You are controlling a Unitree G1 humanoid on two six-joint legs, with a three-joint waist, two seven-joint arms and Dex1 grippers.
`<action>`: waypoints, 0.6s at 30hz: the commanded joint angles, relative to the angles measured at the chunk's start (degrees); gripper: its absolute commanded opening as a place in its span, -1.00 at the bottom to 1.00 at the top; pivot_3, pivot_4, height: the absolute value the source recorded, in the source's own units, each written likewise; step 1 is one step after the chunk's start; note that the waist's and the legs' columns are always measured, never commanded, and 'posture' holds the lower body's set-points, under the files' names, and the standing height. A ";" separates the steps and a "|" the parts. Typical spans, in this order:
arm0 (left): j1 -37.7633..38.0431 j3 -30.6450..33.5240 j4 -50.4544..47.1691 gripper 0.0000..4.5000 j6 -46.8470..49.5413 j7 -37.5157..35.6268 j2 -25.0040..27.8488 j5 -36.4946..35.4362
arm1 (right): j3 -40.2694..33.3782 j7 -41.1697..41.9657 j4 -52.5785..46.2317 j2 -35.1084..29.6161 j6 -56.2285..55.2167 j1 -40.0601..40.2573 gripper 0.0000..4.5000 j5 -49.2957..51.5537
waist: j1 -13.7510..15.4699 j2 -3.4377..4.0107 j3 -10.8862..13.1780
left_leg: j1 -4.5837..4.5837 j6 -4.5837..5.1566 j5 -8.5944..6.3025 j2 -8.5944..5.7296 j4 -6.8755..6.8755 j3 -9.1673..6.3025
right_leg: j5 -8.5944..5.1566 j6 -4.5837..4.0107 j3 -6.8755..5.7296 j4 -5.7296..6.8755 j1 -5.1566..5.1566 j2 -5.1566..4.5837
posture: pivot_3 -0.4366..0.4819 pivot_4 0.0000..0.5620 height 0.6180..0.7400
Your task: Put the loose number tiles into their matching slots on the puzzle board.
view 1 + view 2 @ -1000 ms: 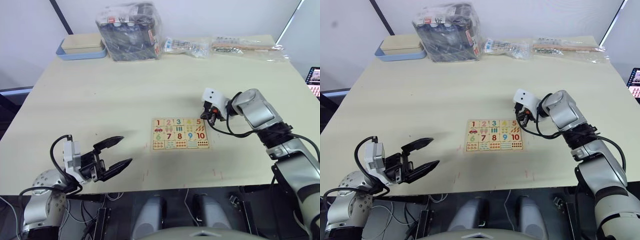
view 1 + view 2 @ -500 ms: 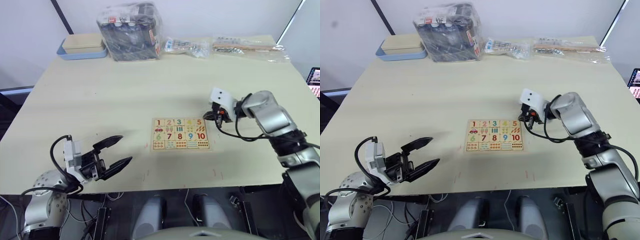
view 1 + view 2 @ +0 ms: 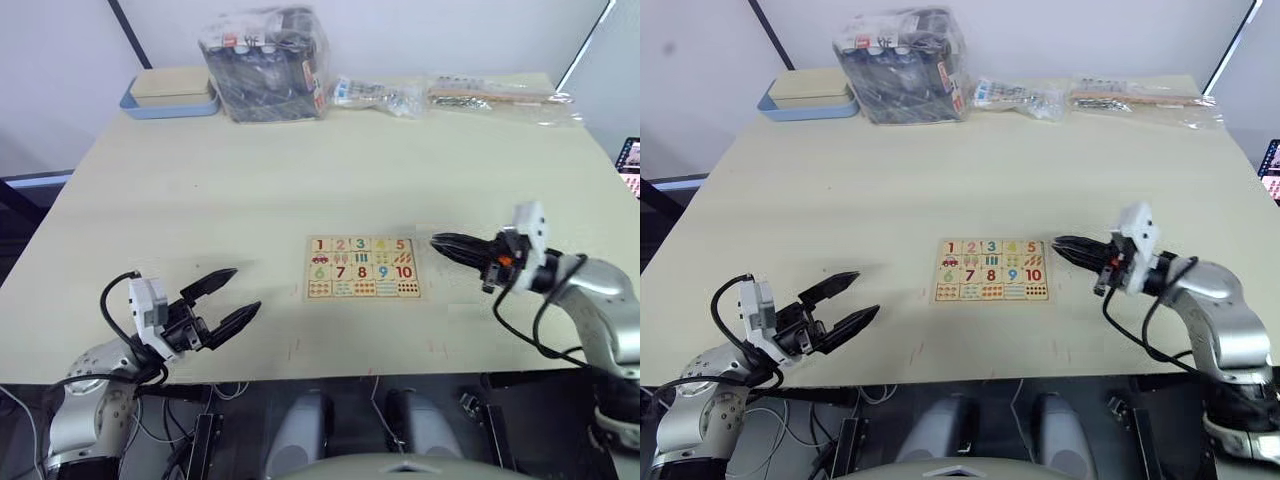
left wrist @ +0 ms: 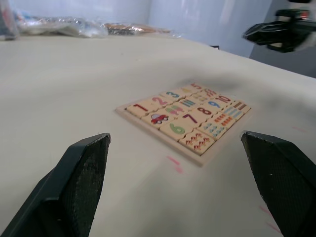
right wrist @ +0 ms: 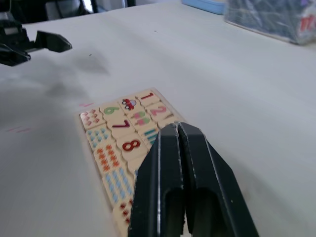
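The left claw point(image 3: 222, 299) is hovering low over the near left part of the counter point(image 3: 250, 180), its two fingers spread wide and pointing toward the puzzle board point(image 3: 361, 268). The board is lying flat in the middle of the counter, with the number tiles point(image 3: 360, 244) 1 to 5 sitting in its top row. The right claw point(image 3: 440, 241) is pressed closed and empty, just beside the board's right edge. One second ago it was over the 5 tile; now it is drawn back rightward.

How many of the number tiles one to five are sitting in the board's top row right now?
5. Tiles 1, 2, 3, 4 and 5 sit side by side, filling the puzzle board's top row.
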 commanded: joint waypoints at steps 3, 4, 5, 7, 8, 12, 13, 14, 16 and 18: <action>2.04 2.26 -1.05 1.00 1.46 2.04 0.80 0.14 | -7.51 -1.23 -6.09 -3.06 -2.00 9.19 0.21 2.71 | 0.15 0.00 0.00 | 0.07 0.00 0.00 0.02 0.00 0.05 | -0.11 -0.17 0.06 0.02 0.02 0.02 | -0.05 -0.47 1.00; 2.47 2.49 -1.22 1.00 1.72 2.26 0.84 0.00 | -8.93 -1.06 -6.76 -3.39 -2.39 11.53 0.48 3.18 | 0.17 -0.02 -0.02 | 0.07 0.00 0.00 0.02 0.00 0.05 | -0.12 -0.18 0.05 0.02 0.03 0.01 | -0.05 -0.47 1.00; 2.76 2.68 -1.35 1.00 1.95 2.51 0.85 -0.07 | -10.03 -1.20 -7.31 -3.58 -2.57 13.19 0.61 3.80 | 0.24 -0.03 -0.02 | 0.08 0.00 0.00 0.02 0.00 0.06 | -0.12 -0.18 0.06 0.02 0.04 0.02 | -0.05 -0.47 1.00; 3.37 2.97 -1.65 1.00 2.52 2.98 1.04 0.09 | -12.34 -1.24 -8.28 -4.07 -3.07 16.52 0.97 4.86 | 0.31 -0.03 -0.02 | 0.07 0.00 0.00 0.02 0.00 0.05 | -0.12 -0.18 0.05 0.01 0.05 0.02 | -0.05 -0.47 1.00; 3.65 3.08 -1.79 1.00 2.72 3.03 1.15 0.08 | -13.13 -1.13 -8.60 -4.36 -3.39 17.84 0.97 5.18 | 0.27 -0.04 -0.02 | 0.06 0.00 0.00 0.01 0.00 0.06 | -0.12 -0.18 0.07 0.01 0.05 0.01 | -0.05 -0.47 1.00; 5.04 3.60 -2.33 1.00 3.53 4.11 1.57 0.58 | -16.78 -0.77 -8.81 -5.06 -4.87 22.37 0.97 6.36 | 0.26 -0.08 -0.05 | 0.12 0.01 0.00 0.02 0.02 0.10 | -0.14 -0.12 0.11 0.01 0.09 0.01 | -0.05 -0.47 1.00; 5.24 3.63 -2.39 1.00 3.60 4.34 1.68 0.80 | -17.26 -0.77 -8.69 -5.19 -5.20 22.97 0.97 6.61 | 0.26 -0.10 -0.05 | 0.13 0.01 0.00 0.03 0.02 0.09 | -0.18 -0.04 0.11 0.01 0.10 0.02 | -0.05 -0.47 1.00; 5.42 3.65 -2.47 1.00 3.60 4.53 1.73 0.93 | -17.65 -0.71 -8.57 -5.29 -5.57 23.54 0.97 6.81 | 0.24 -0.10 -0.05 | 0.13 0.01 0.00 0.04 0.02 0.09 | -0.21 -0.01 0.11 0.01 0.10 0.02 | -0.05 -0.47 1.00; 5.56 3.60 -2.63 1.00 3.75 4.81 1.70 0.96 | -18.23 -0.72 -8.26 -5.42 -6.07 24.30 0.97 7.04 | 0.26 -0.10 -0.06 | 0.13 0.01 0.00 0.05 0.02 0.10 | -0.22 0.00 0.13 0.01 0.09 0.02 | -0.05 -0.47 1.00; 5.60 3.52 -2.76 1.00 3.86 5.00 1.66 1.03 | -18.46 -0.89 -8.14 -5.58 -6.38 24.74 0.97 7.26 | 0.26 -0.10 -0.06 | 0.13 0.01 0.00 0.05 0.02 0.10 | -0.21 0.00 0.12 0.01 0.10 0.02 | -0.05 -0.47 1.00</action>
